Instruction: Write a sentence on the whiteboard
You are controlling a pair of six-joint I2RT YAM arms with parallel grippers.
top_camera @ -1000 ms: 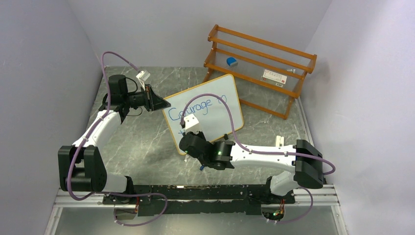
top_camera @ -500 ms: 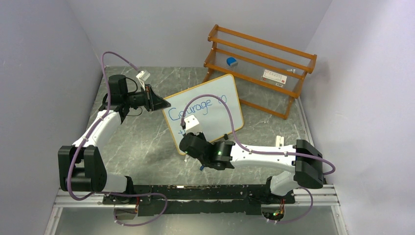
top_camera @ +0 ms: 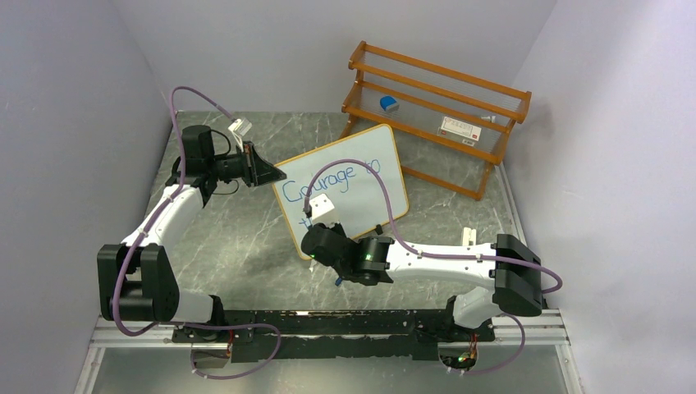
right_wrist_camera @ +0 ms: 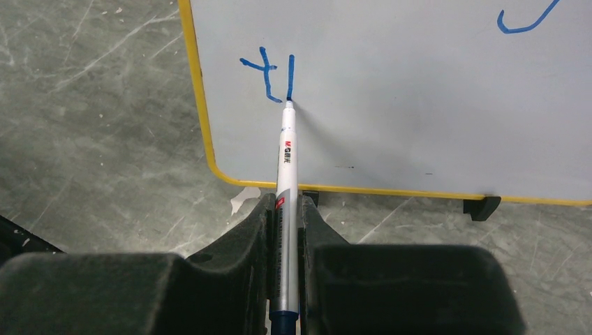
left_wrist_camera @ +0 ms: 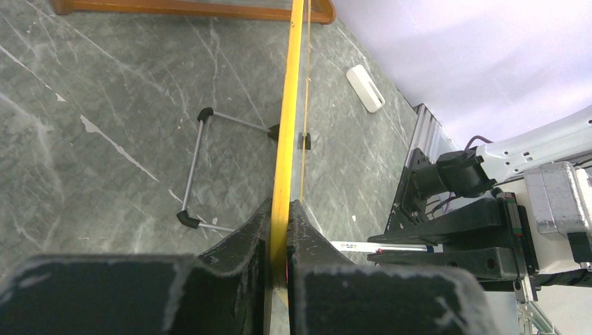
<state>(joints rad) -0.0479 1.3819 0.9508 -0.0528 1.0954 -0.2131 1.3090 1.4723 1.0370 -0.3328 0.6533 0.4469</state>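
Observation:
The whiteboard stands tilted mid-table, its yellow-orange frame seen edge-on in the left wrist view. My left gripper is shut on that frame at the board's left edge. Blue writing, the sentence, reads "Courage to" on the top line. My right gripper is shut on a silver-white marker, whose tip touches the board just below a fresh vertical stroke beside a "t". From above, the right wrist covers the board's lower left.
An orange wooden rack stands behind the board, holding a blue eraser and a small box. A small white object lies on the marble table right of the board. Grey walls close in on both sides.
The right wrist has shifted slightly, drawing the marker along the second line. The left arm and the board have not moved.

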